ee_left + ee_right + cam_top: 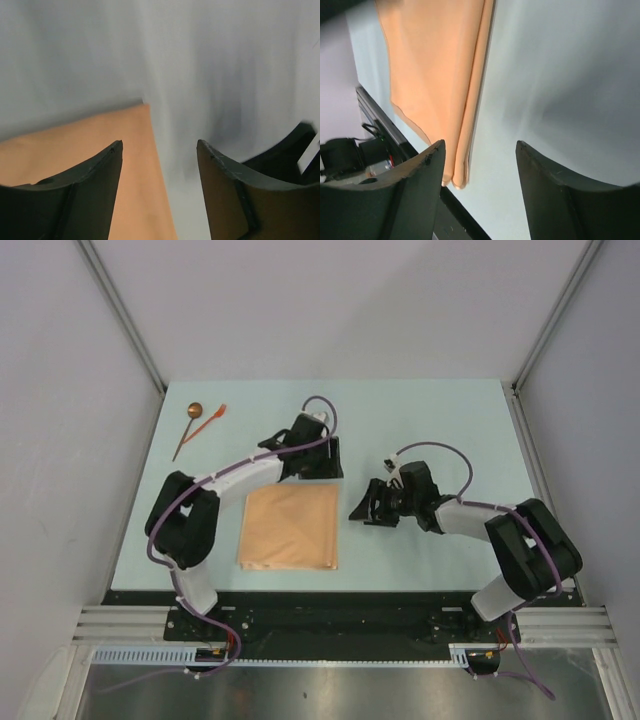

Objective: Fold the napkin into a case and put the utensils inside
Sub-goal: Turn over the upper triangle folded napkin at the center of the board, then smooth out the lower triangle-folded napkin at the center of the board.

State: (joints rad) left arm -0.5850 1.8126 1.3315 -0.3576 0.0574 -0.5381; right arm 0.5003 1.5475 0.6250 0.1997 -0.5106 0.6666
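Observation:
The napkin (290, 528) lies flat on the table as a tan-orange layered square, not a narrow case. My left gripper (320, 470) hovers open just above the napkin's far right corner; in the left wrist view its open gripper (159, 150) straddles the cloth's (90, 145) right edge with nothing held. My right gripper (368, 508) stands open just right of the napkin; in the right wrist view its open gripper (480, 147) is empty beside the cloth's folded edge (465, 100). The spoon (188, 425) and the orange-red fork (212, 420) lie together at the far left.
The pale blue table (450, 440) is walled by grey panels on both sides. A black rail (330, 615) runs along the near edge, close to the napkin's front. One finger of the right gripper (287, 150) shows in the left wrist view.

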